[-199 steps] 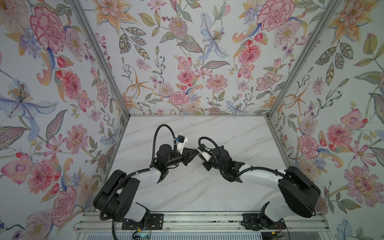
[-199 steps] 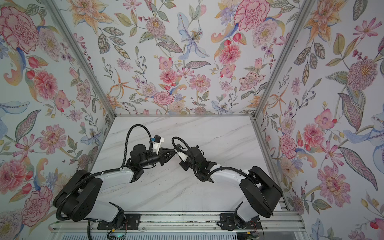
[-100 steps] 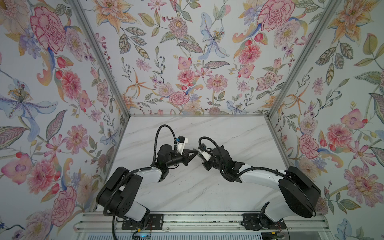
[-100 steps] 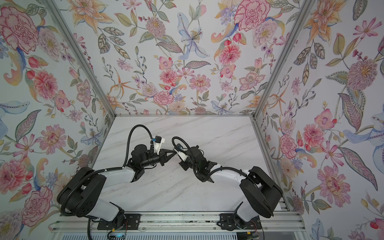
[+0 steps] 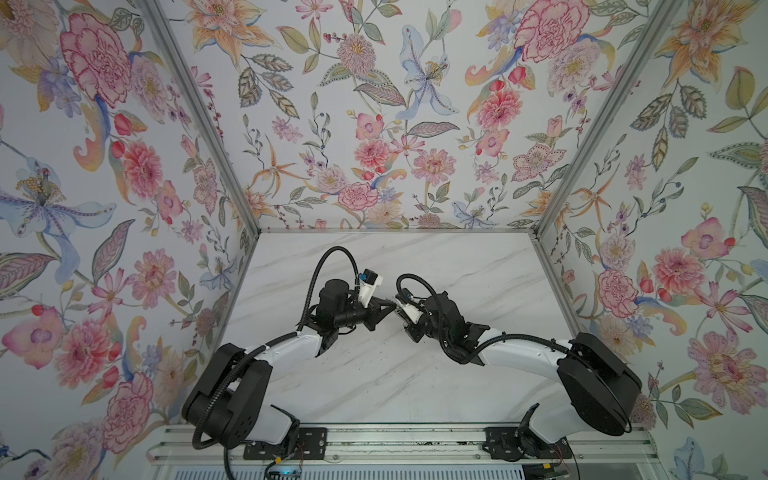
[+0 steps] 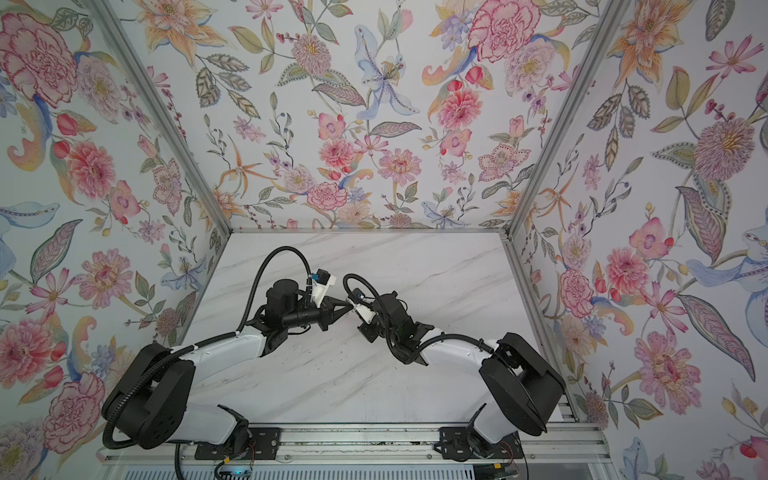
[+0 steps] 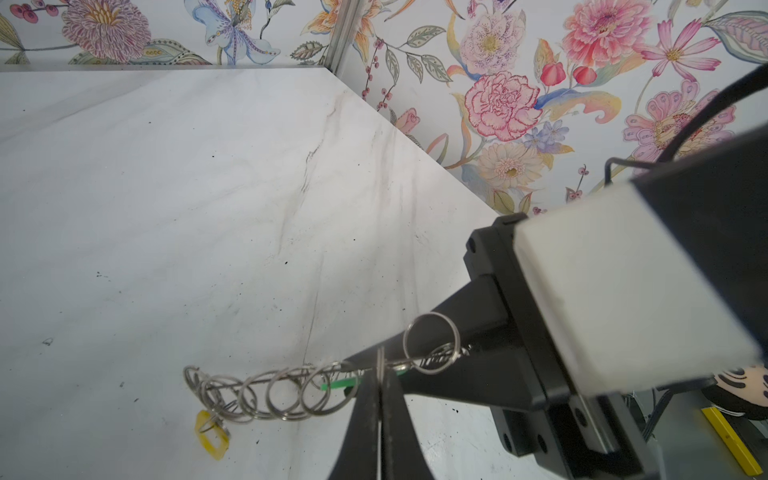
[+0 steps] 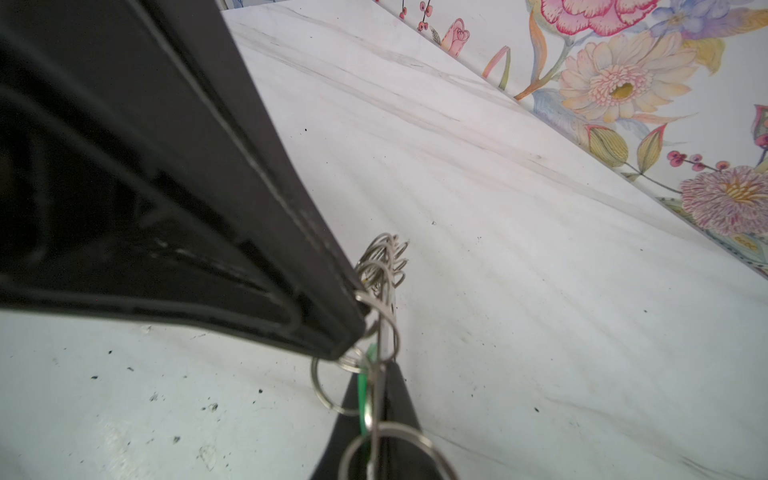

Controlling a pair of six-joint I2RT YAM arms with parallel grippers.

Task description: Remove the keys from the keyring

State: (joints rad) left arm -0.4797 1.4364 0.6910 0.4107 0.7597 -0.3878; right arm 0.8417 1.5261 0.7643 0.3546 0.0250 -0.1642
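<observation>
left tool (image 7: 380, 370): pressed together, pinching a wire loop on the keyring (image 7: 266, 390) rim
right tool (image 8: 375, 374): pressed together on the same keyring, facing the left tip; tips nearly touching in both top views
keyring: strung between the two tool tips, edge-on in both wrist views, over the middle of the worktop (image 7: 166, 208)
green-tagged key (image 7: 338, 384): on the ring, just beside the tool tips
yellow-tagged key (image 7: 212, 432): on the ring, hanging at the end away from the tools
key metal: too small to make out
</observation>
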